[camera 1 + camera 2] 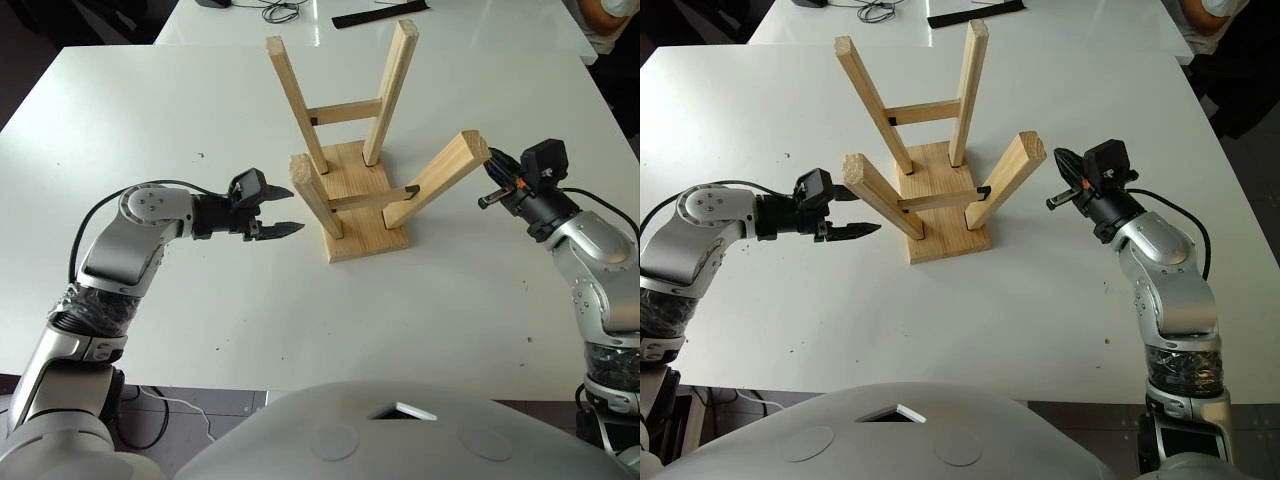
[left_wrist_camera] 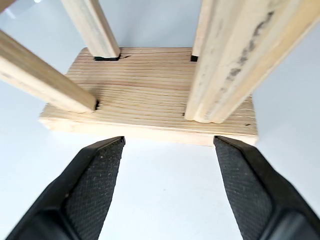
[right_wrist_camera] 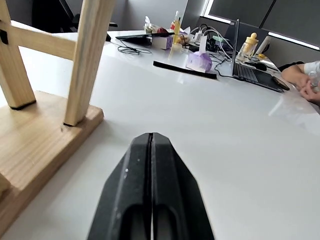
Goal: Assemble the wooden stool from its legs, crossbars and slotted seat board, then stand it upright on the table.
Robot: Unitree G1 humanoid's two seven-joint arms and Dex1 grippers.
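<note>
The wooden stool stands upside down mid-table, its slotted seat board [image 1: 366, 238] flat on the white table [image 1: 140, 110]. Two far legs [image 1: 296, 100] rise with a crossbar [image 1: 345, 112] between them. Two near legs [image 1: 436, 180] splay outward, joined by another crossbar [image 1: 365, 201]. My left gripper [image 1: 280, 224] hovers open just left of the seat board [image 2: 150, 100]; its black fingers [image 2: 95, 180] hold nothing. My right gripper [image 1: 496, 163] is shut and empty, close beside the top of the near right leg. In the right wrist view its joined fingers [image 3: 151, 150] are held well above the table beside the board [image 3: 30, 135].
A second white table behind carries a black strip [image 1: 380, 14] and cables [image 1: 280, 10]. A laptop [image 3: 250, 70], a tissue pack [image 3: 200, 61] and bottles [image 3: 247, 46] sit farther off. Bare tabletop lies in front of and on both sides of the stool.
</note>
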